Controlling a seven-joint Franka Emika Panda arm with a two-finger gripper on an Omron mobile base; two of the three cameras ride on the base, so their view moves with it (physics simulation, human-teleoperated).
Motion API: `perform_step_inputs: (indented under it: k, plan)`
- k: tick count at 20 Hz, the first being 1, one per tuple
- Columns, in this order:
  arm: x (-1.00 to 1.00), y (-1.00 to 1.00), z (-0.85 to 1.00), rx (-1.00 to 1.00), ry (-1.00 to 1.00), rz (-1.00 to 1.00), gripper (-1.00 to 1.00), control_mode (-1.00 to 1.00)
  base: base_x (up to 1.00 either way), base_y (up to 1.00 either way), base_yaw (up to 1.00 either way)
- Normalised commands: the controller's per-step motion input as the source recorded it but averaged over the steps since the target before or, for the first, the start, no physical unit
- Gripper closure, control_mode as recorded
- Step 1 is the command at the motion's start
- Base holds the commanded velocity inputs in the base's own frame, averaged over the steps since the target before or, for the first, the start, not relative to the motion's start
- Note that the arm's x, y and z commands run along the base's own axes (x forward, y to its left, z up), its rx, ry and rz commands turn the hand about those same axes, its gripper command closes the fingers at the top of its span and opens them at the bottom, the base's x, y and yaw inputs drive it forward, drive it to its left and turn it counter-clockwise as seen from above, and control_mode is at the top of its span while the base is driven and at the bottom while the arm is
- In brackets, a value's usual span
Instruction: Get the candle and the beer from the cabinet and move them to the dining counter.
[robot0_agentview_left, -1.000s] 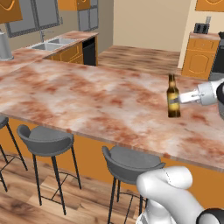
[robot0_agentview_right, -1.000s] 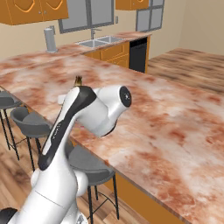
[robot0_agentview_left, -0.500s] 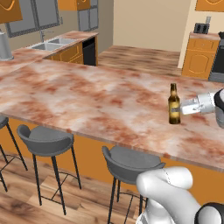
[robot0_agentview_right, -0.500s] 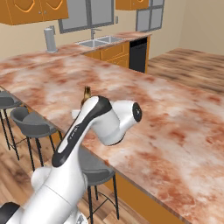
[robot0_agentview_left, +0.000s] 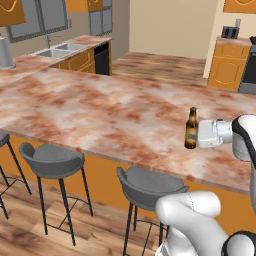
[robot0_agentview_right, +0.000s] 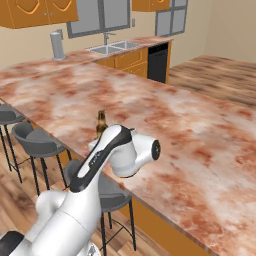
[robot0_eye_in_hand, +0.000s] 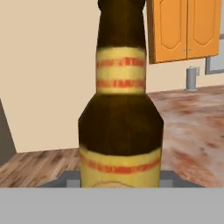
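**Beer lowered to the worktop near its front edge, jaws holding it upright**

Since a second ago the arm has pulled the beer (robot0_agentview_left: 191, 129) back toward the base and down; your bottle now sits lower against the marbled slab and closer to the worktop's near edge, over the stool (robot0_agentview_left: 150, 185) below.

The relation your next move turns on: the beer stands with its long axis vertical, neck up, directly between the jaws, which close narrowly on its lower body from the side. The gripper (robot0_agentview_left: 199, 134) reaches in horizontally from the right end of the worktop (robot0_agentview_left: 100, 107), so a release means opening sideways and backing straight away from the bottle, not lifting.

In the left base view you see the bottle's base at or just above the stone; you cannot tell from it whether the base is touching. The right base view hides most of the bottle behind the arm, leaving the neck (robot0_agentview_right: 101, 121) showing above the near edge. The hand view gives you the tan label (robot0_eye_in_hand: 120, 170) square-on and upright, confirming no tilt, which the base views cannot settle so finely.
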Motion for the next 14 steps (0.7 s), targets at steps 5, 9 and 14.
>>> perform_step_inputs:
  k: [5,9,14]
  plan:
    - [0.42,-0.31,-0.35,-0.03,-0.04,0.22,1.00,-1.00,0.00,0.00,0.00]
    - [0.38,-0.30,-0.24,-0.01,0.01,0.17,1.00,-1.00,0.00,0.00,0.00]
    - [0.39,-0.11,-0.23,-0.09,0.00,0.07,1.00,-1.00,0.00,0.00,0.00]
